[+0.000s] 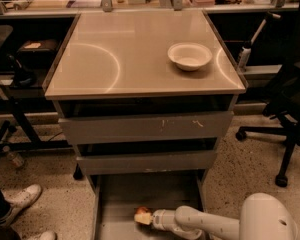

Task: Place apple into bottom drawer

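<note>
Bottom drawer (121,196) is pulled out at 6 o'clock, under 2 closed upper drawers (145,128). Apple (143,213) sits low inside it, near the drawer's front middle, right at the tip of the gripper (150,218). The arm (205,224) comes in from 4 o'clock. Can't tell whether the gripper is clamping the apple or just touching it. White bowl (189,57) is on the cabinet top (115,59) at 1 o'clock. Office chair (290,109) is at 3 o'clock.

I watch a speckled stone floor (250,169), warm dim light, a beige-topped desk (115,59) at centre, a black office chair (297,79) to its right, a dark workbench (25,79) to its left, a white sneaker (22,196) lower left, my gripper (149,218) low under the desk's front.
</note>
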`<action>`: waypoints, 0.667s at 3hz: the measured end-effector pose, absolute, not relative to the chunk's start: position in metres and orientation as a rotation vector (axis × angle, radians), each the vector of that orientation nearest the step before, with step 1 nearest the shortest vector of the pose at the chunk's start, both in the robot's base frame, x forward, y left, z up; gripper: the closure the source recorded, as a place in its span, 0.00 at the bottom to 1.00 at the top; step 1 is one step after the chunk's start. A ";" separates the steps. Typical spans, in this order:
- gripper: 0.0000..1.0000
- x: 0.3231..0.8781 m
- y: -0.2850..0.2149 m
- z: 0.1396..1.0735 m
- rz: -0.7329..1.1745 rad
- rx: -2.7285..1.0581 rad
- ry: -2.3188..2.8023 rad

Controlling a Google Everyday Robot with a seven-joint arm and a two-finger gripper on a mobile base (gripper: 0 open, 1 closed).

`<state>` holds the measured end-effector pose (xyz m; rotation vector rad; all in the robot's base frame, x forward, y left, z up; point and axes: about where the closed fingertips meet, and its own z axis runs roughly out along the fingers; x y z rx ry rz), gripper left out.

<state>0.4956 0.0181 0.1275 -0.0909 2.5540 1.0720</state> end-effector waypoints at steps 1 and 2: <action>0.00 0.496 0.018 0.128 1.072 -0.091 2.554; 0.00 0.496 0.018 0.127 1.072 -0.091 2.554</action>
